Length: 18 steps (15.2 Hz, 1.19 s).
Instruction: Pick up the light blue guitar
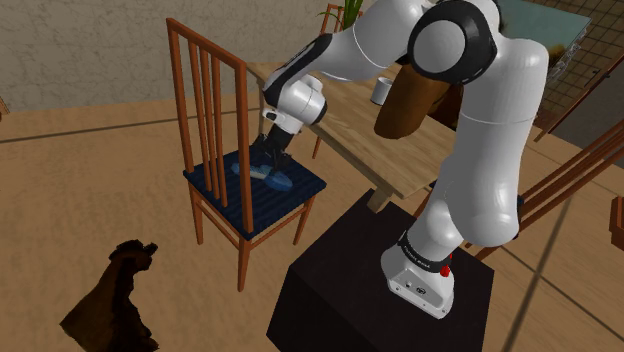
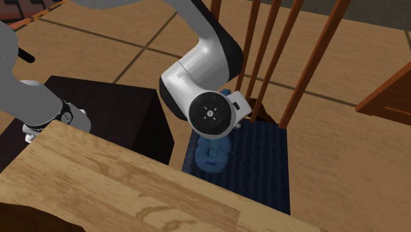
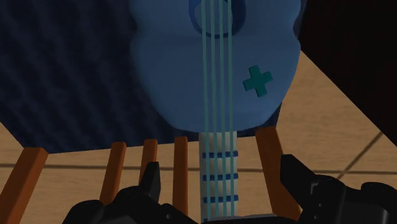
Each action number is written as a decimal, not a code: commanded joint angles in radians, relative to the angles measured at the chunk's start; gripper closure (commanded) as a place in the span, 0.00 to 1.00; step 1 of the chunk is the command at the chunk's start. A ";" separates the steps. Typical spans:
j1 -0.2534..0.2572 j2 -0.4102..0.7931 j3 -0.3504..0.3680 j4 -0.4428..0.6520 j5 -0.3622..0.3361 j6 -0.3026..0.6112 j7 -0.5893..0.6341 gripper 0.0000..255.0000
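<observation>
Wooden table [image 1: 352,128] off to one side of claw, higher than it. Black box stand [image 1: 340,290] well behind claw, under the white arm's base. Wooden chair [image 1: 205,120] with dark blue seat cushion [image 2: 263,165] right under claw; chair's back spindles close by. Dark brown shapeless lump [image 1: 115,300] on floor, well apart from claw, past the chair. Brown rounded object [image 1: 405,100] on table, well apart from claw, can't tell if hollow. Light blue guitar [image 3: 216,70] flat on seat cushion just below claw: body ahead of fingertips, teal cross mark on it, neck running back between the fingers [image 3: 151,181]. Small grey cup-like cylinder [image 1: 381,90] on table next to brown object, far from claw, contents not visible. Claw [image 3: 222,177] spread wide, straddling guitar neck, neither finger touching it, gripping nothing.
</observation>
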 commanded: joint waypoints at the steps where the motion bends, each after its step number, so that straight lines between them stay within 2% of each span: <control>1: -0.008 0.024 0.010 0.004 0.025 0.008 -0.025 0.00; 4: -0.010 0.031 0.013 0.006 0.031 0.010 -0.031 0.00; 5: -0.010 0.031 0.013 0.006 0.031 0.010 -0.031 1.00; 14: -0.010 0.031 0.013 0.006 0.031 0.010 -0.031 1.00; 18: 0.005 -0.019 -0.008 -0.006 -0.016 -0.005 0.013 1.00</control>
